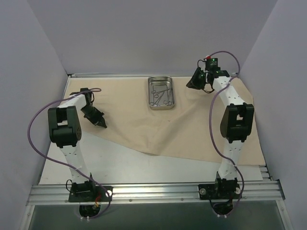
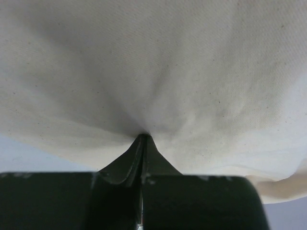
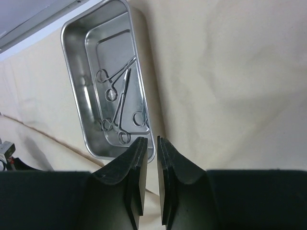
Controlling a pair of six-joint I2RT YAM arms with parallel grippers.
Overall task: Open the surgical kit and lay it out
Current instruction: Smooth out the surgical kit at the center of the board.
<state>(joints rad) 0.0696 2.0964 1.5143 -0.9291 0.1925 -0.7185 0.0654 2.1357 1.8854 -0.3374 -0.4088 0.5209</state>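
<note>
The beige cloth wrap [image 1: 192, 129] lies spread open over the table. The steel tray [image 1: 149, 93] stands on it at the back middle, with several ring-handled forceps [image 1: 160, 94] inside. My left gripper [image 1: 102, 124] is at the cloth's left part, shut on a pinch of cloth [image 2: 192, 72], which puckers at the fingertips [image 2: 143, 135]. My right gripper [image 1: 190, 85] hovers just right of the tray, jaws a narrow gap apart and empty [image 3: 152, 139]. The right wrist view shows the tray [image 3: 72, 62], the forceps [image 3: 120, 93] and the cloth [image 3: 230, 72].
Bare white table [image 1: 120, 167] shows in front of the cloth's slanting near edge. An aluminium rail [image 1: 153, 191] with both arm bases runs along the near edge. Grey walls close in the left, back and right sides.
</note>
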